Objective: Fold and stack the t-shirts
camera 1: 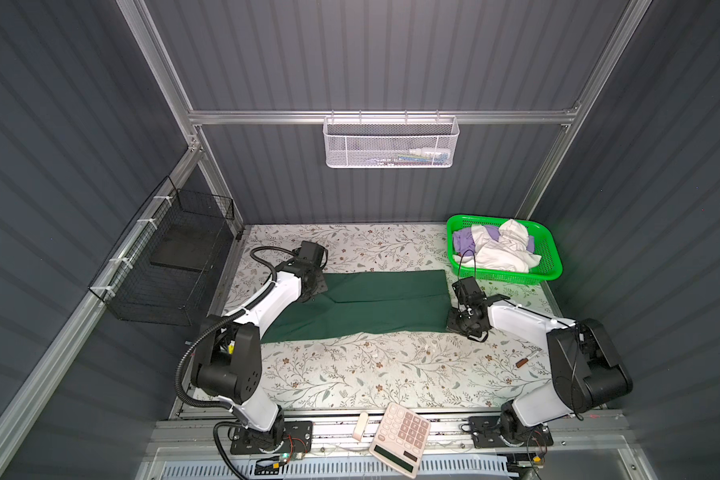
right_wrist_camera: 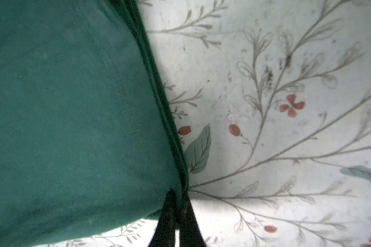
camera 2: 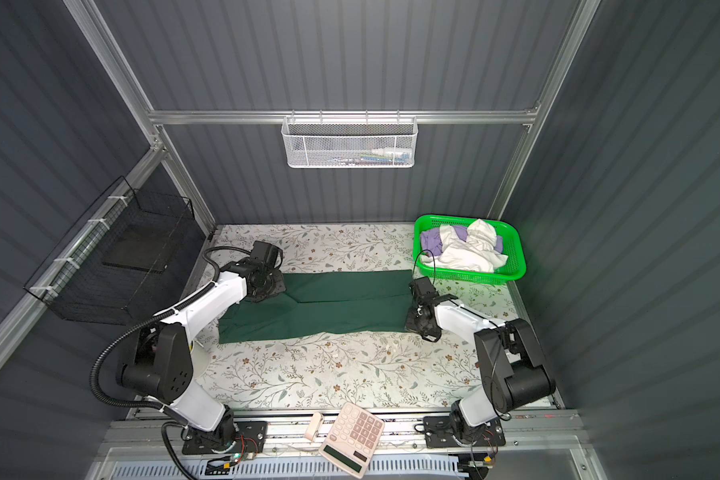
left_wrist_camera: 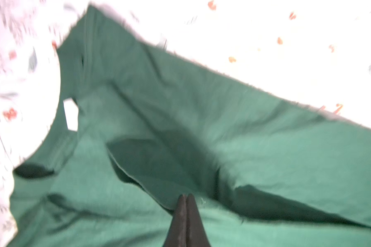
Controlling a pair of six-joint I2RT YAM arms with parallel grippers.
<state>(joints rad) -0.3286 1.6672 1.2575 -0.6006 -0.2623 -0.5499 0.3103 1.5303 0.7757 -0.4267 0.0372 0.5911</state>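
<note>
One dark green t-shirt (camera 1: pixel 371 303), flat across the middle of both top views, right-hand hem pinched between the closed jaws of the right gripper (right_wrist_camera: pixel 177 193), left end beneath the left gripper (left_wrist_camera: pixel 186 195), jaws shut at a fold edge, hold unclear.

Matt knit cloth of the dark green t-shirt (right_wrist_camera: pixel 73 117) in the matt black right tool (right_wrist_camera: pixel 177 195), over a smooth, faintly scuffed printed surface (right_wrist_camera: pixel 266 149).
</note>
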